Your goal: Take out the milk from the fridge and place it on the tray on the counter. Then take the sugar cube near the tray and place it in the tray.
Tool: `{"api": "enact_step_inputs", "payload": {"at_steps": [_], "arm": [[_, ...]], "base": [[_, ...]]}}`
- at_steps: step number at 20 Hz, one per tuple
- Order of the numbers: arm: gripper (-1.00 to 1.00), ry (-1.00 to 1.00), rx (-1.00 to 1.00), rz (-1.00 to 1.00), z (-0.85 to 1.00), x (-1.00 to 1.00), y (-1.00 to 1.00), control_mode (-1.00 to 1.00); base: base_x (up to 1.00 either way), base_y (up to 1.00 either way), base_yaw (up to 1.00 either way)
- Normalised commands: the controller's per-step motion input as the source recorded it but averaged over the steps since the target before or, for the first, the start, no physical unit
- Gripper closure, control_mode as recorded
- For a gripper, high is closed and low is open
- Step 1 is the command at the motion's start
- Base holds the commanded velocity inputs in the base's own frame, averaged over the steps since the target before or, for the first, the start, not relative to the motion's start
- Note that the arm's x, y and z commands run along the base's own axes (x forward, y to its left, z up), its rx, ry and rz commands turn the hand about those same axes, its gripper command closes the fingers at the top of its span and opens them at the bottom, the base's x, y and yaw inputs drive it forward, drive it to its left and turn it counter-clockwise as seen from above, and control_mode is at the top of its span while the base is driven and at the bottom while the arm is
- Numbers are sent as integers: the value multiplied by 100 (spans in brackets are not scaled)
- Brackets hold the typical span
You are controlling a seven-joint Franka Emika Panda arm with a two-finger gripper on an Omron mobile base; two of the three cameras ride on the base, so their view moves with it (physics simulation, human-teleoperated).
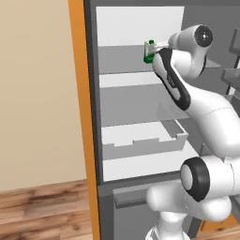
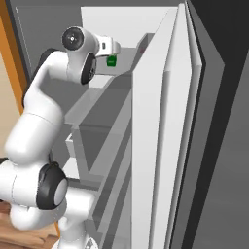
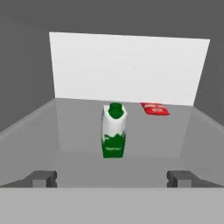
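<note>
The milk [image 3: 114,130] is a small white carton with a green lower part and green cap, standing upright on an upper grey shelf of the fridge [image 1: 140,117]. My gripper [image 3: 112,178] is open just in front of it, fingertips spread wide on either side, with a gap to the carton. In the left base view the milk [image 1: 149,51] shows just left of the hand, and in the right base view the milk [image 2: 111,61] peeks out below the hand. The tray, the counter and the sugar cube are out of view.
A flat red item [image 3: 154,109] lies on the same shelf, behind and right of the carton. The open fridge door [image 2: 160,146] stands close on my right. A grey drawer bin [image 1: 145,140] sits on a lower shelf. An orange cabinet panel [image 1: 82,117] borders the fridge's left side.
</note>
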Motion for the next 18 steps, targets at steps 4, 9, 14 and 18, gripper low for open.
{"api": "enact_step_inputs", "payload": {"at_steps": [4,9,14,18], "arm": [[-100,-5,0,0,-17,36,0,-100],[-100,-1,0,0,-4,33,0,-100],[-100,0,0,0,-9,47,3,-100],[-100,0,0,0,-4,46,0,-100]], "base": [[0,0,0],[0,0,0],[0,0,0],[0,0,0]]}}
